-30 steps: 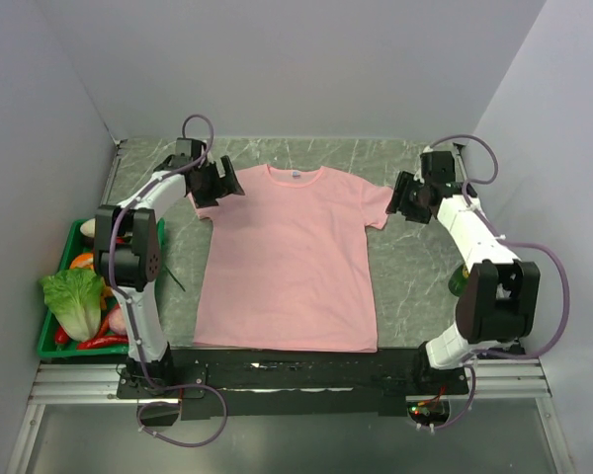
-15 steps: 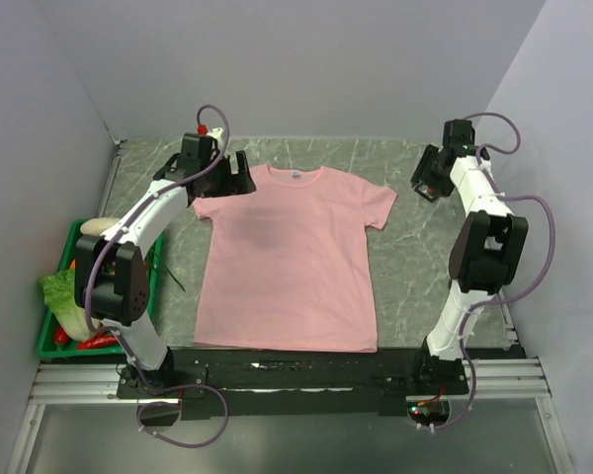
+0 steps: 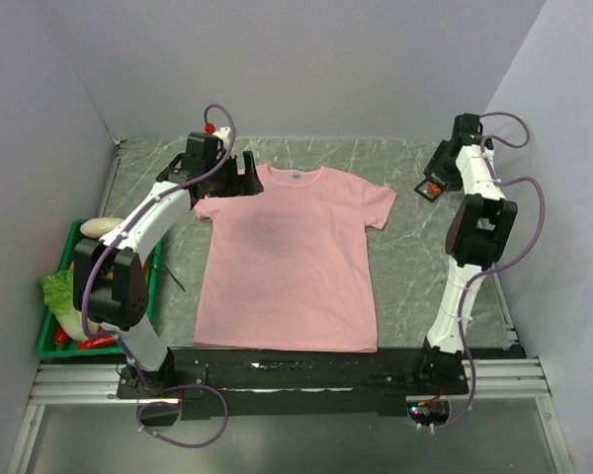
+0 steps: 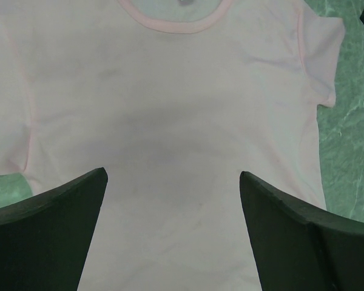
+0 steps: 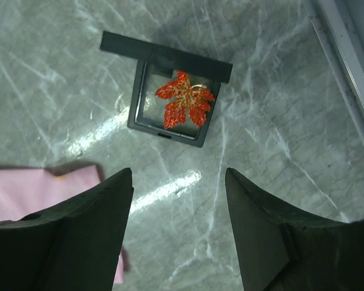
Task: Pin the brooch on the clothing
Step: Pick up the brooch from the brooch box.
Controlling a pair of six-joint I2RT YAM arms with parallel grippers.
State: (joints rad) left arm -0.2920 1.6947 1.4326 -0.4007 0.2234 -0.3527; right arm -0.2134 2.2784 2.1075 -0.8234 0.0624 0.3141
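The right gripper [image 5: 179, 177], jaws apart, hangs above the leaf-shaped brooch [image 5: 185, 100] in its black case [image 5: 164, 56] beside the pink T-shirt [image 4: 170, 121], likely to pick it. The left gripper [image 4: 173, 177], jaws also spread, overlooks the shirt.

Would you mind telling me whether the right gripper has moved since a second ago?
Yes. In the top view the right gripper has swung away from the sleeve of the T-shirt, toward the far right, and now faces the brooch in its black case.
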